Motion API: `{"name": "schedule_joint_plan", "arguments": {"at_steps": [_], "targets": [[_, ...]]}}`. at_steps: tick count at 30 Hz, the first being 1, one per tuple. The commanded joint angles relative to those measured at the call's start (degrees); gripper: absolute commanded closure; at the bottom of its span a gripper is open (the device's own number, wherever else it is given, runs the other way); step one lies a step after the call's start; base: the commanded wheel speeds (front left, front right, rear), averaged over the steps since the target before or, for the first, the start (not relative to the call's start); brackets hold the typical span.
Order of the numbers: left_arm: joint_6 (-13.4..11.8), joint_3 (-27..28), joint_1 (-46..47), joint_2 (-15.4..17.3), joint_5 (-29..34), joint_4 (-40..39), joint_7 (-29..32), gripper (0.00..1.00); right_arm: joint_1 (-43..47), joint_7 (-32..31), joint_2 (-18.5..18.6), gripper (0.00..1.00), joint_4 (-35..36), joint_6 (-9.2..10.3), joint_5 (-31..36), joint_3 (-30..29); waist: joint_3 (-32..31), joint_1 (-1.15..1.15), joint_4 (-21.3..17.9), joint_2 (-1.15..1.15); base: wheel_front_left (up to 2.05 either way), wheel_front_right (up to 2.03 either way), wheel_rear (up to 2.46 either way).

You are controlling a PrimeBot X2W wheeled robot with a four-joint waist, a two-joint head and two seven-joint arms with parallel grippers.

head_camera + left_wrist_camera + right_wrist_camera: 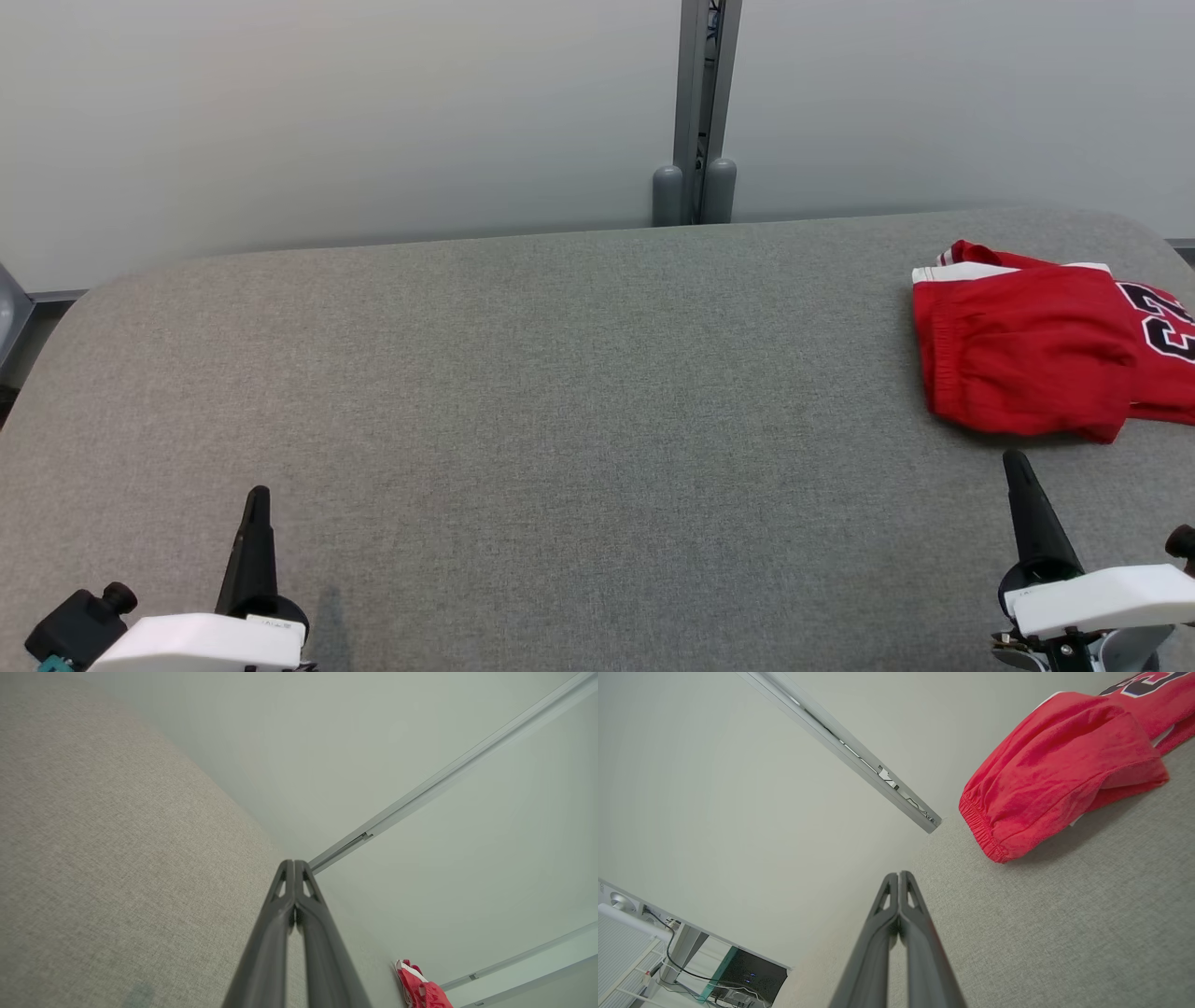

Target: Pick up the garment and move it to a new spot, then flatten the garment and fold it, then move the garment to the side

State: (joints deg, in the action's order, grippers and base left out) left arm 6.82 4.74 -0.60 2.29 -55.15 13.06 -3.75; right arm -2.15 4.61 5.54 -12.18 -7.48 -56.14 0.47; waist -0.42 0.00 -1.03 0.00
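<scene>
- Red garment, folded over, at the far right of the grey padded table.
- Right gripper clamped together, empty, tips near the garment's closest edge, apart from it.
- Left gripper likewise closed on nothing, well apart from the garment.

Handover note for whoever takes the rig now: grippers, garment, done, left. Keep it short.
Left gripper: shut, empty, over the near left of the table.
Right gripper: shut, empty, just short of the garment, not touching.
Garment: red, in a folded-looking bundle at the table's far right.
Done: apparently the fold and the move aside.
Left: probably nothing; check the fold.
</scene>
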Motion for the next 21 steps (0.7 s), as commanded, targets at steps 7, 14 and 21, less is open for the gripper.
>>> {"name": "schedule_joint_plan", "arguments": {"at_steps": [7, 14, 21], "targets": [[0.34, 0.57, 2.51, 0.47, -5.52, -0.36, 1.43, 1.00, -1.78, -1.47, 0.03, 1.00, 0.12, -0.02, -5.54, -1.09, 0.06, 0.00, 0.10, 0.00, 0.00, 0.00, 0.00], [0.39, 0.75, 3.22, 0.52, -9.65, -0.21, 2.64, 1.00, -2.16, -2.67, -0.23, 1.00, -0.12, -0.02, -9.68, -1.69, 0.11, 0.00, 0.19, 0.00, 0.00, 0.00, 0.00], [0.45, 0.91, 3.81, 0.55, -13.52, -0.05, 3.69, 1.00, -2.45, -3.71, -0.46, 1.00, -0.34, -0.02, -13.52, -2.33, 0.16, 0.00, 0.28, 0.00, 0.00, 0.00, 0.00]]}}
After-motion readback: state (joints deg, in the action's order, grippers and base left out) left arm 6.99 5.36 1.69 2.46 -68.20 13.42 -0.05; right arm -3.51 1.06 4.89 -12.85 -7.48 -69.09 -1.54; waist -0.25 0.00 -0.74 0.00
